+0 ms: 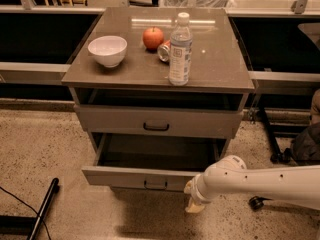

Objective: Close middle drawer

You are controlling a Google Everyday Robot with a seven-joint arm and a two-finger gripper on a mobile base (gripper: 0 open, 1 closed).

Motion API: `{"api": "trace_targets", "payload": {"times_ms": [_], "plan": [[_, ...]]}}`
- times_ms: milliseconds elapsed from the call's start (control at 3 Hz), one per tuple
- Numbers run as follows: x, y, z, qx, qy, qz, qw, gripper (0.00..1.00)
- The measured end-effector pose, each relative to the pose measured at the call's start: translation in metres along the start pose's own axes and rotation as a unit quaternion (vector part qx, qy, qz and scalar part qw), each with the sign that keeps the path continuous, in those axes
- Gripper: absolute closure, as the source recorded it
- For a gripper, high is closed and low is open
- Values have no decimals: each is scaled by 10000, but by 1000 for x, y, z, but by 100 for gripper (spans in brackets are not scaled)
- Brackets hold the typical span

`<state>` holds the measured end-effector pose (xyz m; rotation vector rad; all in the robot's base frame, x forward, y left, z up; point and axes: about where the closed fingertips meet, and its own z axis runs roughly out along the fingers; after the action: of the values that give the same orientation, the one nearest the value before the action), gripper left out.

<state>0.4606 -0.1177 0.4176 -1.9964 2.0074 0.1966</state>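
Note:
The middle drawer (125, 177) is pulled well out of the grey-beige cabinet. Its low flat front has a small dark handle (155, 184) at the centre, and its inside lies in shadow. My gripper (194, 204) is at the end of my white arm (260, 180), which reaches in from the right. The gripper is low, at the right end of the drawer front and just in front of it. I cannot tell whether it touches the front. The lowest drawer is hidden beneath the open one.
The taller top drawer (156, 122) stands slightly out. On the cabinet top (215, 64) are a white bowl (107, 49), a red apple (153, 37), a can lying on its side (163, 50) and a water bottle (180, 51). A dark bar (44, 209) lies on the floor at the left. A chair base (280, 154) is at the right.

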Motion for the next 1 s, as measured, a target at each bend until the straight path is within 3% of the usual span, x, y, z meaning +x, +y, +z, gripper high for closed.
{"api": "trace_targets", "payload": {"times_ms": [333, 667, 1000], "plan": [[7, -14, 4, 119, -98, 46, 9999, 73], [18, -37, 8, 415, -167, 147, 9989, 96], [22, -56, 14, 664, -196, 183, 9974, 60]]}}
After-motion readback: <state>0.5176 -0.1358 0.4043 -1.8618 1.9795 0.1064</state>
